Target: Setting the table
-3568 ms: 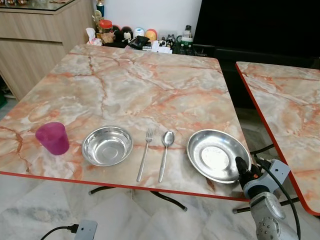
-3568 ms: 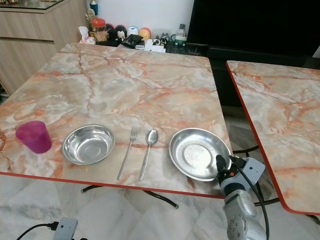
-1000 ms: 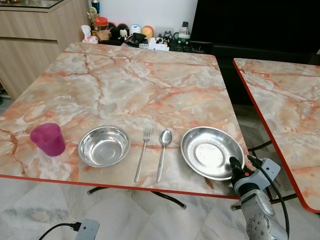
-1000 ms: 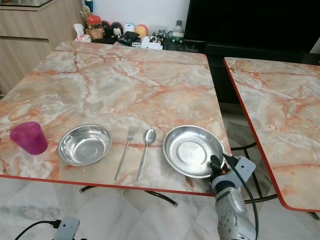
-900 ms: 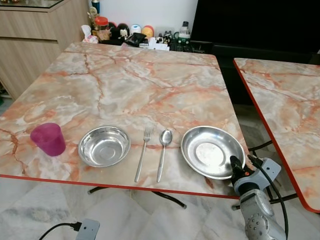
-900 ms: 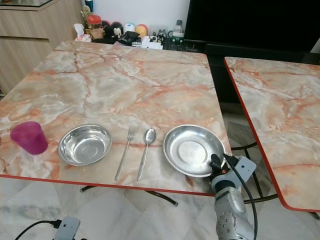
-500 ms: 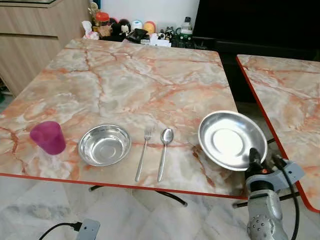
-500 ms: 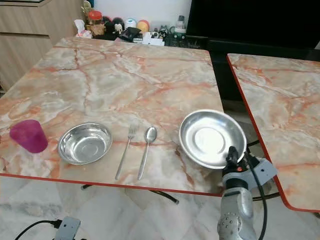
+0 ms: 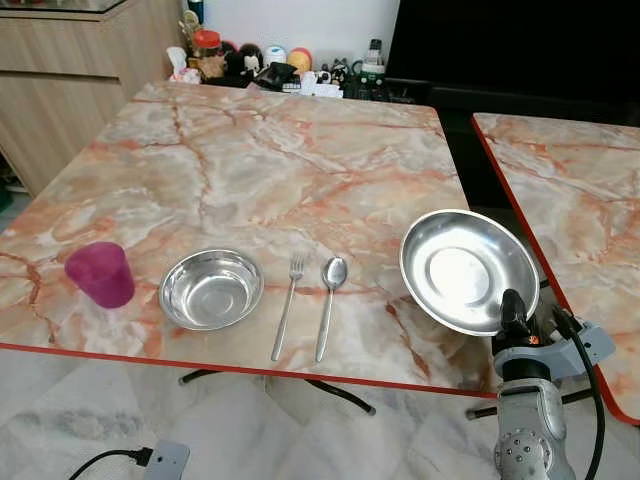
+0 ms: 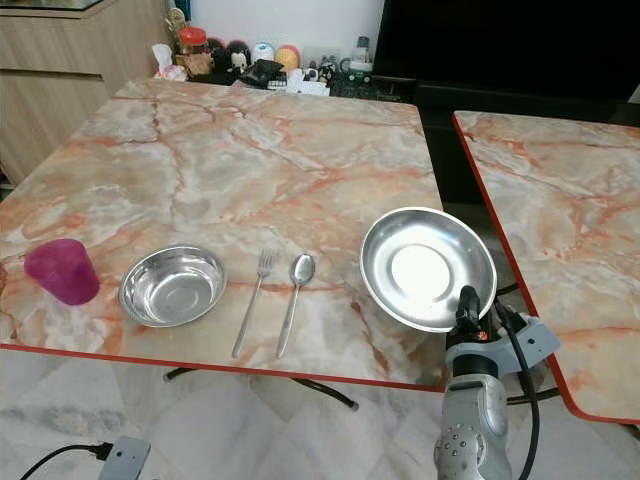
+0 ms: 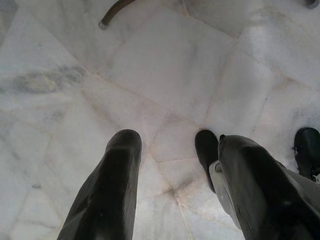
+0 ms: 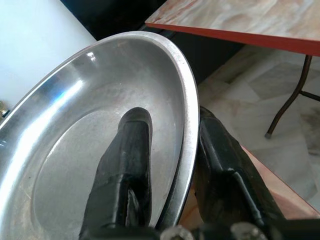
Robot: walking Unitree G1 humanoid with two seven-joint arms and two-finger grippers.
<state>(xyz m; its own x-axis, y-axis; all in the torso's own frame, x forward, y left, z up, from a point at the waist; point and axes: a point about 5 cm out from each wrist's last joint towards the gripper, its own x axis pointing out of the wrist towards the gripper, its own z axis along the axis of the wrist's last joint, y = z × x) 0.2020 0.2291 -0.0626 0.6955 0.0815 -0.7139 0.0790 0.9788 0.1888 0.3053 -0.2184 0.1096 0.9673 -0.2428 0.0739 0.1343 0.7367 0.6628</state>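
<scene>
Steel plate point(image 9: 468, 270): lifted off the surface point(image 9: 270, 180) and tilted, over the near right corner. Right gripper point(image 12: 165, 165): fingers pinch the plate's near rim, one finger inside the dish, the other behind the rim.

Spoon point(image 9: 328, 306) and fork point(image 9: 287, 305): flat, side by side, parallel, near the front edge, between plate and steel bowl point(image 9: 211, 289). Purple cup point(image 9: 100, 274): upright, beside the bowl toward the left edge. Clutter of small items point(image 9: 270, 72) along the far edge.

Left gripper point(image 11: 170, 185): over pale floor tiles point(image 11: 165, 70), fingers apart, holding nothing.
</scene>
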